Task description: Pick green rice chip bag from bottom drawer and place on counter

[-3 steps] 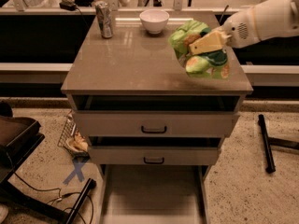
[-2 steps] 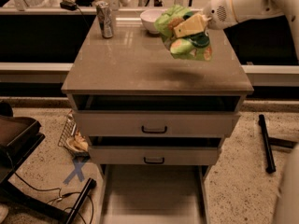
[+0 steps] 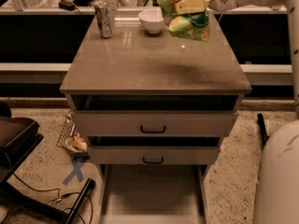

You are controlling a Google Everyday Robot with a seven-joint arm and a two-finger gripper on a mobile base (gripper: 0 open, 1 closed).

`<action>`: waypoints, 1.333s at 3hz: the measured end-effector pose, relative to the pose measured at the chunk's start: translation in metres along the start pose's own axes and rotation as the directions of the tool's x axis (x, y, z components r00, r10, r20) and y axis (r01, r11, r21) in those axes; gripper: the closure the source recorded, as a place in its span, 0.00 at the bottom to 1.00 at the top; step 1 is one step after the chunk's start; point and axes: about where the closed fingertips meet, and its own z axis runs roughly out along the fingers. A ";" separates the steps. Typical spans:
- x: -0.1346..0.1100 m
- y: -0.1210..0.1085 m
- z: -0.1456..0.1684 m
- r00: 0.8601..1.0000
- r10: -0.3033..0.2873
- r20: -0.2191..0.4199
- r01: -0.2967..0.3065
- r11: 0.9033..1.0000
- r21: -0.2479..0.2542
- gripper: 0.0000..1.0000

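Your end effector (image 3: 188,6) sits just right of the bowl (image 3: 152,20) and higher than it. It is pinching the bag (image 3: 190,26) about its middle, and one pale finger (image 3: 190,3) lies across the bag's front. The bag hangs in the air just right of the bowl and does not appear to touch it. It is also lifted off the desk (image 3: 154,64), so I'd judge that the set-down is what remains.

To do it well, come down onto the bare desk to the right of the bowl and on its camera side. Avoid a straight drop, since the bag's left bulge is close to the bowl's rim. Don't drift much farther right of the bowl either, because the desk's edge is near on that side. The can (image 3: 103,18), left of the bowl, is well apart and should not trouble you.

Lower until the bag's bottom fold rests and slackens, then let go and lift straight up. A bag this light and crinkly would likely tumble if released from height, or cling to a finger if you pull away sideways.

The bag is crumpled in the grip. Its long axis runs steeply, from upper left above the bowl down to the lower right, and its lower end points at the desk. I cannot tell which end is its top.
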 end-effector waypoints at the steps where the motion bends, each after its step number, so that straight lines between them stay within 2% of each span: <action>1: 0.002 0.002 0.005 1.000 0.002 -0.006 -0.002 1.000 -0.008 0.61; 2: 0.003 0.003 0.010 1.000 0.002 -0.007 -0.002 1.000 -0.015 0.38; 3: 0.004 0.004 0.014 1.000 0.004 -0.010 -0.004 1.000 -0.021 0.06; 4: 0.004 0.005 0.017 1.000 0.004 -0.010 -0.004 1.000 -0.025 0.00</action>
